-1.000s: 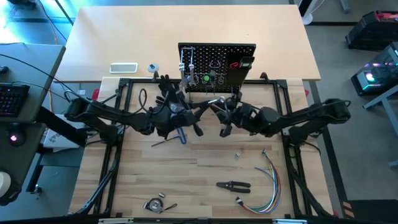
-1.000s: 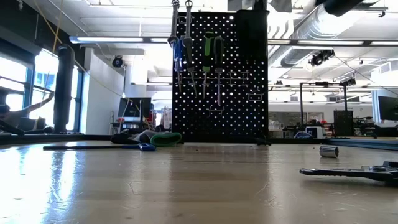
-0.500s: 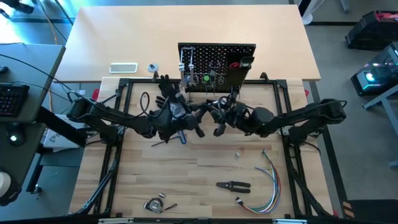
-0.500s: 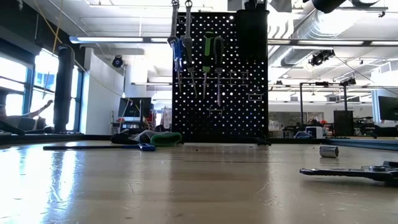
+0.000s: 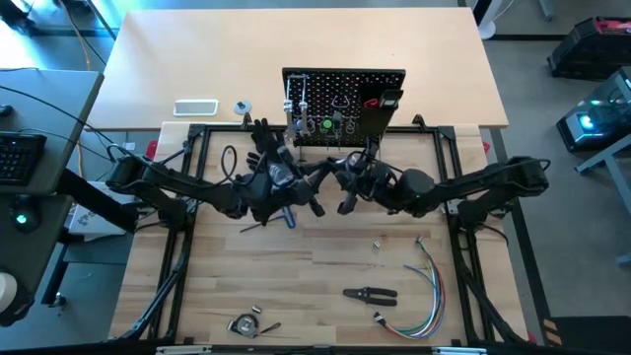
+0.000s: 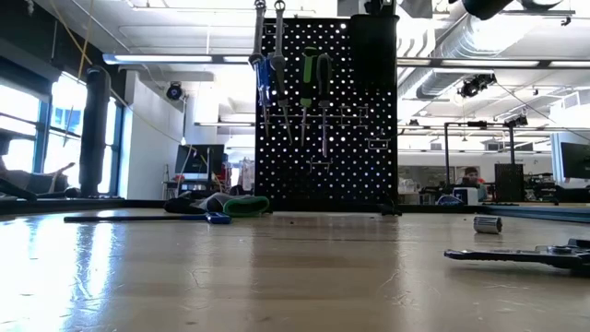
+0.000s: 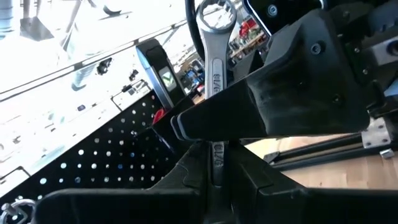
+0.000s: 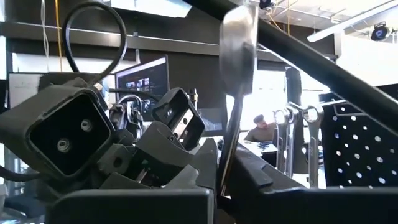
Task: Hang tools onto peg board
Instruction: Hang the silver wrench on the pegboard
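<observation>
My two grippers meet in mid-air in front of the peg board (image 5: 343, 99). Both are shut on one silver wrench (image 7: 214, 81), which also shows in the right wrist view (image 8: 233, 106). My left gripper (image 7: 216, 171) comes from the table's left, my right gripper (image 8: 224, 186) from its right. The wrench's ring end (image 7: 215, 14) sticks out free. On the peg board hang silver wrenches (image 6: 258, 37), a blue-handled tool (image 6: 265, 78) and a green-handled one (image 6: 309, 69). The low view shows neither gripper. My left gripper pinches the wrench's shaft (image 7: 216, 158) between its two fingers, at the end away from the ring. The fingers come about level from the table's left and lie along the wrench, which is clear of the table. My right gripper pinches the shaft (image 8: 225, 163) between its fingers, farther toward the ring end than the left gripper. One of its fingers (image 7: 280, 106) lies across the wrench. The ring end (image 8: 239, 37) stands free beyond the fingers.
A blue-handled hex key (image 5: 288, 217) and a black glove (image 5: 261, 138) lie under my left arm. Pliers (image 5: 370, 294), a bundle of coloured wires (image 5: 429, 286), a small socket (image 5: 377, 246) and a round metal tool (image 5: 244, 323) lie on the near half of the table.
My right gripper has shut its fingers on the wrench that my left gripper holds. Both arms have stayed almost in place in front of the peg board, and the wrench has stayed clear of the table.
</observation>
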Available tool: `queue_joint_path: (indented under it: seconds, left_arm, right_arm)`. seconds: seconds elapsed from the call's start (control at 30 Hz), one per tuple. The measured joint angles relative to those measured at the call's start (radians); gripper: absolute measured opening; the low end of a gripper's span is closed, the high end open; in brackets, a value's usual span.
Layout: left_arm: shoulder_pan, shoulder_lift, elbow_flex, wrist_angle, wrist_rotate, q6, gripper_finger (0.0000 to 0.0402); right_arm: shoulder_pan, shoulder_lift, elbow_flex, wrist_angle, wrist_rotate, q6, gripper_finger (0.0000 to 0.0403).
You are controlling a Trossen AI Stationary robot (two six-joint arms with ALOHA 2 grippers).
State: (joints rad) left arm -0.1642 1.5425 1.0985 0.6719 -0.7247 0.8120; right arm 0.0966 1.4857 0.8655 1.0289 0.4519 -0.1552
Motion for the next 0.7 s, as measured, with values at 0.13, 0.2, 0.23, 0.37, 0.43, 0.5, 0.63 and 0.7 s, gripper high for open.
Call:
queue_joint_path:
  seconds: [0.13, 0.2, 0.23, 0.37, 0.43, 0.5, 0.63, 0.7]
  left_arm:
    - [-0.001, -0.001, 0.000, -0.042, -0.027, -0.014, 0.0032]
    - [-0.003, -0.002, 0.002, -0.070, -0.041, -0.030, 0.0049]
    - [-0.005, -0.003, 0.003, -0.087, -0.050, -0.043, 0.0060]
    - [-0.011, -0.003, 0.004, -0.145, -0.091, -0.061, 0.0098]
    - [-0.017, -0.005, 0.004, -0.162, -0.105, -0.062, 0.0109]
    - [-0.023, -0.006, 0.005, -0.171, -0.123, -0.068, 0.0114]
    - [-0.047, -0.006, 0.005, -0.179, -0.183, -0.030, 0.0117]
    - [-0.063, -0.013, 0.005, -0.186, -0.211, 0.003, 0.0117]
  right_arm:
    - [-0.022, 0.001, -0.002, -0.015, -0.023, 0.000, 0.0010]
    - [-0.033, 0.002, -0.003, -0.020, -0.044, -0.003, 0.0006]
    - [-0.038, 0.002, -0.003, -0.024, -0.050, -0.004, 0.0006]
    - [-0.056, 0.005, -0.005, -0.038, -0.070, -0.003, 0.0005]
    - [-0.061, 0.005, -0.005, -0.039, -0.079, 0.001, 0.0005]
    - [-0.064, 0.005, -0.005, -0.041, -0.088, 0.008, 0.0005]
    - [-0.064, -0.007, -0.005, -0.096, -0.088, 0.009, 0.0004]
    - [-0.057, -0.021, -0.005, -0.138, -0.090, 0.009, 0.0003]
